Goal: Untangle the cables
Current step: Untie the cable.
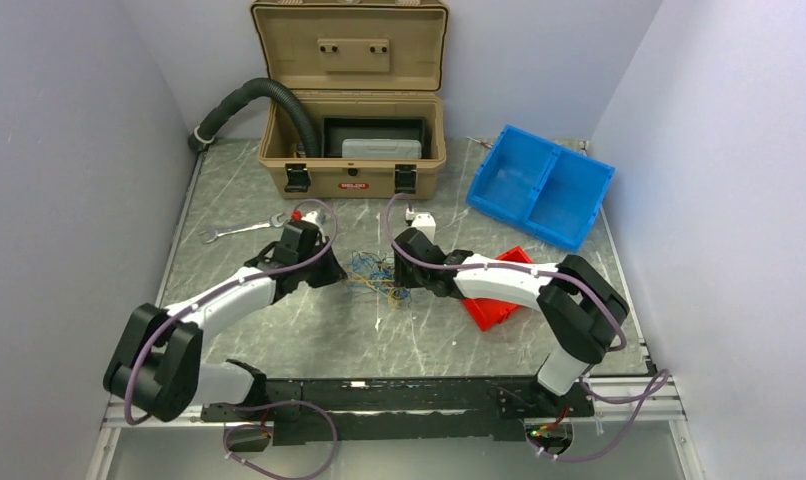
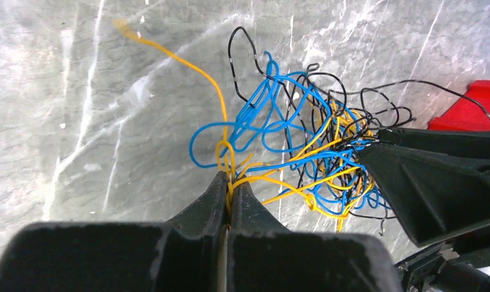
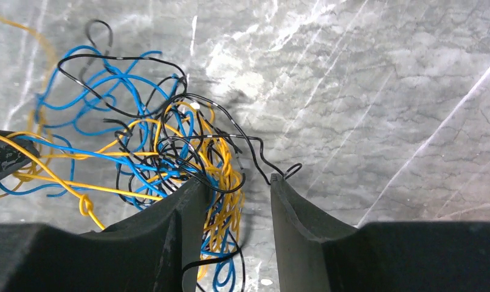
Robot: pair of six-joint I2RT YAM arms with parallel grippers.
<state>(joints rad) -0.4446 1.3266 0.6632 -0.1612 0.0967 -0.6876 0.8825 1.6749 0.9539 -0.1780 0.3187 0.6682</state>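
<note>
At mid-table [image 1: 309,340], just ahead of the two arms, the cables [image 1: 379,276] lie as one loose knot of blue, yellow-orange and black strands. No colour has been drawn clear and no sorted bundle is visible, so the task appears to be at its start, with nearly all the separating left to do. Both arms rise from bases at the near edge, elbows thrown outward and forearms converging low on the knot from either side. The left gripper [image 2: 230,180] is pinched tight on a few yellow-orange strands at the knot's edge — one long orange end trails away over the table. The right gripper [image 3: 236,184] stands about half parted, with strands lying in the gap against one finger but, as far as can be seen, not clamped. Beyond lie a wrench [image 1: 241,230] and an open case [image 1: 354,150]; a red tray lies to the right, under the right arm.
</note>
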